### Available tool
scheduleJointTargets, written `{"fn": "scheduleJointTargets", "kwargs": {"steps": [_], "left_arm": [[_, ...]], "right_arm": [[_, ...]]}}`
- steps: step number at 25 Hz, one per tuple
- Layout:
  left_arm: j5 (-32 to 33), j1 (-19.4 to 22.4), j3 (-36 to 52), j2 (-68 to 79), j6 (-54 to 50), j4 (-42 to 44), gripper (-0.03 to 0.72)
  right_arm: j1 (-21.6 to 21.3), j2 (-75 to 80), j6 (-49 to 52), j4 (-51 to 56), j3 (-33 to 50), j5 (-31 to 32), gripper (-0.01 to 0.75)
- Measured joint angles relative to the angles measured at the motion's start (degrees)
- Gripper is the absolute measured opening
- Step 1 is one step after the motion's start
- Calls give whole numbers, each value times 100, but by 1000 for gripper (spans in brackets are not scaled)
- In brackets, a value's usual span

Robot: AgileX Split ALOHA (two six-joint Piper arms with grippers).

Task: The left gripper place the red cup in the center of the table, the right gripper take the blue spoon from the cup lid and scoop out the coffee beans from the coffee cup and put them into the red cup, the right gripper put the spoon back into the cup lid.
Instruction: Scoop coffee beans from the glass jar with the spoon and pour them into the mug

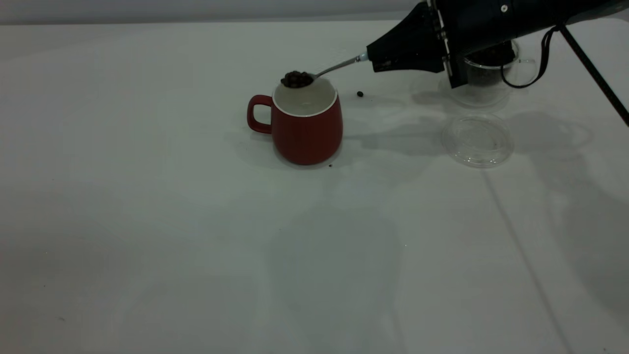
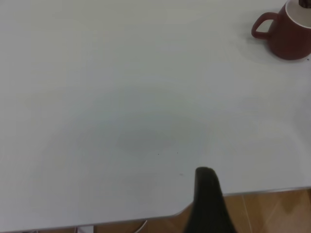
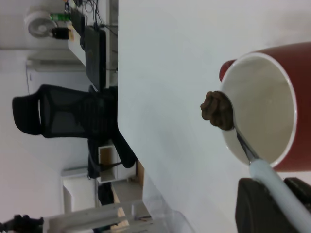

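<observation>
One spoon (image 1: 324, 71) is clamped in the right end effector (image 1: 374, 58); carry its heaped beans (image 1: 297, 79) farther past the fingertips over the cup (image 1: 305, 125), then tip slowly.

The right arm reaches in from two o'clock, its right gripper (image 1: 369, 56) clamped closed and pointing toward nine. Only a dark fingertip (image 2: 206, 187) of the left gripper shows.

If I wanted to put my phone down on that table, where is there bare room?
The wide stretch in front of the red cup and the whole side left of its handle are bare. It is crowded at the back right: the lid, the glass cup, a stray bean and the right hand holding the spoon.
</observation>
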Motion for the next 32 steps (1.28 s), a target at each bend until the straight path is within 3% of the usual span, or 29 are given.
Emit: {"fn": "scheduleJointTargets", "kwargs": {"steps": [14, 20, 32], "left_arm": [[0, 0, 0, 0, 0, 0, 587], [0, 0, 0, 0, 0, 0, 587], [6, 0, 0, 0, 0, 0, 587]], "right_arm": [[14, 18, -2303, -4, 0, -11, 101], [14, 18, -3071, -4, 0, -313, 101], [14, 18, -3399, -34, 0, -588, 101]]}}
